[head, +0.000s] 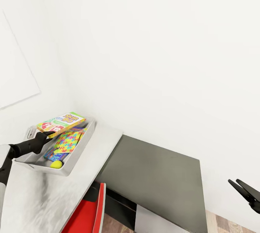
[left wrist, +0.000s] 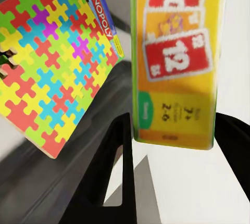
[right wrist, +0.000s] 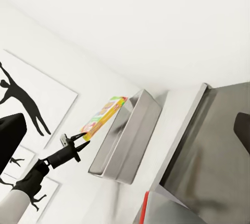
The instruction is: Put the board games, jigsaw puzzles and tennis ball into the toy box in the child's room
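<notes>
While the left claw [head: 50,134] grips one Skip-Bo box [head: 61,123] (tilted), the toy box [head: 77,151] holds one puzzle [head: 67,141]; one Monopoly game; one ball [head: 56,164].

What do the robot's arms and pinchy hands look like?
The left gripper is matte black with slim, pointed jaws on a dark, tube-shaped wrist; farther back the arm turns light grey. The right gripper has the same thin black tapered jaws. No cables or markings show.

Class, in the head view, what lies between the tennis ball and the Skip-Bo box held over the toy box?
The multicoloured jigsaw puzzle lies between the tennis ball and the Skip-Bo box, inside the toy box; the head view shows it.
</notes>
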Robot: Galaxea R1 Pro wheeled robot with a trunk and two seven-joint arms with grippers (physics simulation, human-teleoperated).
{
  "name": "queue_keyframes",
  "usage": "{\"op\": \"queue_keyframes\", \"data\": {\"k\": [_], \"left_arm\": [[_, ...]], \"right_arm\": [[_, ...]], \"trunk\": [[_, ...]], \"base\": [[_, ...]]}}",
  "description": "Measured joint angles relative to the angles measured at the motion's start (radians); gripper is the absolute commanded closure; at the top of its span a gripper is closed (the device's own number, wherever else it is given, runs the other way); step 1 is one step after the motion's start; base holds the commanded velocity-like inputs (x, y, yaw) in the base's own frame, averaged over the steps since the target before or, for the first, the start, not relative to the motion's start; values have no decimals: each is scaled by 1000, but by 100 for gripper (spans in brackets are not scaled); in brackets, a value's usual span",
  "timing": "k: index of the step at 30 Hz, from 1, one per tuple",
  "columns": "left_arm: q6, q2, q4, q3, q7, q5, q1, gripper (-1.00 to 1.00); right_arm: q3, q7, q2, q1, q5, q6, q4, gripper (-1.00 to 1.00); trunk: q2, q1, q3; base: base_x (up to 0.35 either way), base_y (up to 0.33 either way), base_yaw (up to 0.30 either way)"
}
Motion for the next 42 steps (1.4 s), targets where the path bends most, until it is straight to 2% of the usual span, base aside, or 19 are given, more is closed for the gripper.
{"op": "queue_keyframes", "data": {"k": [9,15,27,41,42], "left_arm": [[0,1,0,-3,11,-1,0,100],[-1,1,0,-3,38,-1,-1,100],[-1,1,0,-3,43,1,-2,100],[-1,1,0,-3,44,2,-2,100],[-1,1,0,-3,44,2,-2,-100]], "right_arm": [[1,0,0,0,1,0,0,-100],[1,-1,0,0,1,0,1,-100],[1,1,1,0,1,-1,0,-100],[0,1,0,0,1,-1,0,-100],[0,1,0,0,1,-1,0,-100]], "trunk": [[0,0,-3],[0,0,-11],[0,0,-29],[0,0,-30],[0,0,-30]], "base": [[0,0,-1],[0,0,0],[0,0,0],[0,0,0],[0,0,0]]}}
